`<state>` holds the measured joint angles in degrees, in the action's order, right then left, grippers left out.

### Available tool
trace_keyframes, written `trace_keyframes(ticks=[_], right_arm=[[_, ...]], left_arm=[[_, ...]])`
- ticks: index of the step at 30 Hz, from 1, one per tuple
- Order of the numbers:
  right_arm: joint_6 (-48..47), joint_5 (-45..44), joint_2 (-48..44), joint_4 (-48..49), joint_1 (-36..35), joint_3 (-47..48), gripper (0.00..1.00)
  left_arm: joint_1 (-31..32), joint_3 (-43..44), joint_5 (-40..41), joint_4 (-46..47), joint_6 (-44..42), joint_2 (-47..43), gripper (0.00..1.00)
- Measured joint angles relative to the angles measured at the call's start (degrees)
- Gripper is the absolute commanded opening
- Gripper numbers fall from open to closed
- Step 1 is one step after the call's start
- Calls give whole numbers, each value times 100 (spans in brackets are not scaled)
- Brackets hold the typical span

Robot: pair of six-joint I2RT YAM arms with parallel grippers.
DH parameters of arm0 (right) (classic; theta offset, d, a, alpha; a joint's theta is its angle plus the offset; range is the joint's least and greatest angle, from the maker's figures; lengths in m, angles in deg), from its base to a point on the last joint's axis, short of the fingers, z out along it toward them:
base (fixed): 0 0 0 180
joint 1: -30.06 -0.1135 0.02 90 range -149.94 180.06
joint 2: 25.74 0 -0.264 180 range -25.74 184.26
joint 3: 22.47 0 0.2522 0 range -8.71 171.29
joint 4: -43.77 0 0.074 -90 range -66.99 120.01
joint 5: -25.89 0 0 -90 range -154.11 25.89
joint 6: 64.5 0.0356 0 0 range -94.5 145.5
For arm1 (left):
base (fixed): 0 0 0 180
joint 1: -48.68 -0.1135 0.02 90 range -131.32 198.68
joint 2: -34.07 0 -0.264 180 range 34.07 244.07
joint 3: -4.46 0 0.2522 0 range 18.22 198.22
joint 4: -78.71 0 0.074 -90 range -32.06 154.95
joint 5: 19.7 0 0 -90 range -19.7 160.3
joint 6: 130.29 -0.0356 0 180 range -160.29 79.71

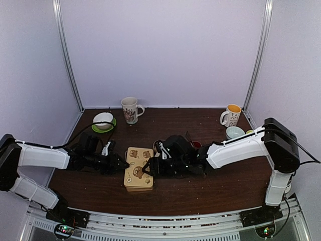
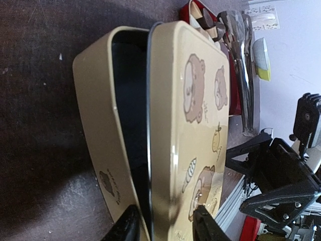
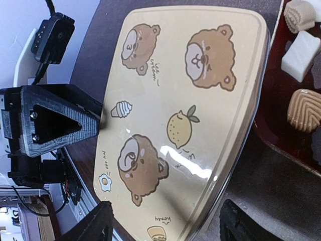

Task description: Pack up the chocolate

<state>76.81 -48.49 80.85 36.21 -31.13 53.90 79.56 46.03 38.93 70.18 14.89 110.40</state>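
Note:
A cream tin with cartoon bears lies mid-table. Its lid (image 1: 139,163) is lifted askew off the base (image 2: 95,110), and the dark inside shows. My left gripper (image 1: 120,163) reaches in from the left. In the left wrist view it (image 2: 166,226) is part open around the lid (image 2: 200,100) at its near edge. My right gripper (image 1: 149,169) is over the tin's right side, open. In the right wrist view it (image 3: 168,226) has one jaw either side of the lid (image 3: 190,100). Chocolate pieces, a white cube (image 3: 301,55) and a tan ridged one (image 3: 303,110), lie in a red tray (image 2: 193,10) beside the tin.
Metal tongs (image 2: 241,60) lie by the tray. A patterned mug (image 1: 131,109) and a white bowl on a green saucer (image 1: 103,120) stand at the back left. A yellow-lined mug (image 1: 231,115) and a pale blue bowl (image 1: 234,132) stand at the back right.

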Motion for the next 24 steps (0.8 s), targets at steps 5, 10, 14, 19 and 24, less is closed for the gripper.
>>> trace_keyframes(ticks=[5, 10, 14, 19, 24], right_arm=[[131, 177, 212, 275, 22, -22, 68], [216, 337, 251, 444, 37, -63, 61], [299, 409, 251, 570, 48, -116, 55], [315, 435, 249, 640, 85, -184, 51], [310, 439, 249, 638, 85, -190, 51]], left_arm=[[11, 0, -50, 0, 4, 81, 39], [11, 0, -90, 4, 28, 83, 38], [9, 0, -111, 2, 63, 83, 38], [9, 0, -197, 2, 74, 81, 36], [9, 17, -205, -111, 85, -48, 36]])
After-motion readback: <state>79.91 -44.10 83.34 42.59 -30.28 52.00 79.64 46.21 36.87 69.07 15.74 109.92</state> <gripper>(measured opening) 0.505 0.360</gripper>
